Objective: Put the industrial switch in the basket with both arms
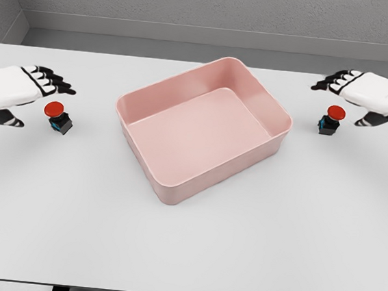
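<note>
Pink basket (pixel 137 106) sits mid-table (pixel 184 248), turned at an angle. Two red-button industrial switches: left switch (pixel 57 116) just beside the left hand (pixel 10 90), right switch (pixel 331 120) just below the right hand (pixel 371 90). Both hands have fingers spread, thumbs apart, holding nothing. Neither switch is in the basket.

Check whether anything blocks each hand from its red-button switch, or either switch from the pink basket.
Nothing visible does. The left hand sits open beside the left switch, the right hand open beside the right switch. Only bare table lies between each switch and the basket, which holds nothing.
</note>
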Robot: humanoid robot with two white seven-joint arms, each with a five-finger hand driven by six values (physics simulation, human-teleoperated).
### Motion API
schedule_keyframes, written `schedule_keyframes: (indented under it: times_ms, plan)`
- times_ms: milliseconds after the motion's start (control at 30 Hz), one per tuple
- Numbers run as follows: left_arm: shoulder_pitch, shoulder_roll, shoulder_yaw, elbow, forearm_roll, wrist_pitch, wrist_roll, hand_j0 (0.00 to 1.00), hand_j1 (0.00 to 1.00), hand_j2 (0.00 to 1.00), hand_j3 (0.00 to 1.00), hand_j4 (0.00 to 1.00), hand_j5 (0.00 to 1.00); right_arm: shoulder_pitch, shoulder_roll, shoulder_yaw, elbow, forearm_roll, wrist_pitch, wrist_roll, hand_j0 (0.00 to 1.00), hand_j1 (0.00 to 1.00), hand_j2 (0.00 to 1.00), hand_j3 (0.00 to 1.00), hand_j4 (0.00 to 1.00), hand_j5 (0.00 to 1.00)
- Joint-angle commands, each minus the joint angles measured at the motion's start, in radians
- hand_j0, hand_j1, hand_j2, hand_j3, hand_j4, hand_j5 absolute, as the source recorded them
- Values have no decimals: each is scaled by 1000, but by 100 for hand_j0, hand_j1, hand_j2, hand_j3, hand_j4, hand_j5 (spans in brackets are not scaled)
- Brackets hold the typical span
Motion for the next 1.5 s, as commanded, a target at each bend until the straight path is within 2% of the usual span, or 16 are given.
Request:
schedule_keyframes:
  times_ms: [0,33,200,267,400,467,667,767,833,933,1033,1200,1233,1300,1433,1467]
  plan:
    - [0,-25,1,-4,-20,24,-46,99,99,99,99,99,99,-2,5,0,29,0,1,20,100,100,100,100,100,100]
    - [-5,-36,1,-2,-26,53,-85,99,99,99,99,99,99,-2,7,0,29,23,1,20,100,100,100,100,100,100]
    - [-18,-76,-1,5,-54,70,-128,99,99,99,99,99,99,0,45,1,53,34,1,20,100,100,100,100,100,100]
    - [-20,-78,-15,5,-60,102,-129,99,99,99,99,99,99,-2,78,3,89,34,1,20,100,100,100,100,100,100]
    - [-60,-113,-56,24,-94,171,-142,99,99,99,99,99,99,0,96,0,93,77,1,20,100,100,100,100,100,100]
    - [-69,-131,-58,41,-102,171,-143,99,99,99,99,99,99,2,97,1,115,80,1,20,100,100,100,100,100,100]
    - [-68,-151,-99,41,-128,198,-142,98,98,98,98,98,98,3,97,0,115,109,1,20,100,100,100,100,100,100]
    - [-69,-153,-108,41,-152,202,-140,94,94,94,94,94,94,5,97,-2,130,118,1,20,100,100,100,100,100,100]
    - [-69,-153,-108,41,-154,211,-142,92,92,92,92,92,92,2,139,-2,179,128,1,20,100,100,100,100,100,100]
    - [-71,-153,-111,41,-168,248,-142,89,89,89,89,89,89,0,151,-5,190,146,1,19,100,100,100,100,100,100]
    - [-77,-153,-111,56,-175,252,-142,87,87,87,87,87,87,-14,183,-6,239,154,1,17,100,100,100,100,100,100]
    - [-78,-154,-111,57,-174,248,-142,83,83,83,83,83,83,-17,191,-6,247,163,1,17,100,100,100,100,100,100]
    - [-78,-154,-111,57,-174,248,-142,83,83,83,83,83,83,-17,191,-6,247,163,1,17,99,99,99,99,99,99]
    - [-81,-157,-111,56,-174,241,-142,78,78,78,78,78,78,-17,191,-8,243,186,1,16,88,88,88,88,88,88]
    - [-83,-157,-113,56,-174,238,-142,71,71,71,71,71,71,-15,191,-32,243,212,1,16,80,80,80,80,80,80]
    - [-83,-157,-113,56,-174,238,-142,70,70,70,70,70,70,-15,191,-35,242,227,1,14,76,76,76,76,76,76]
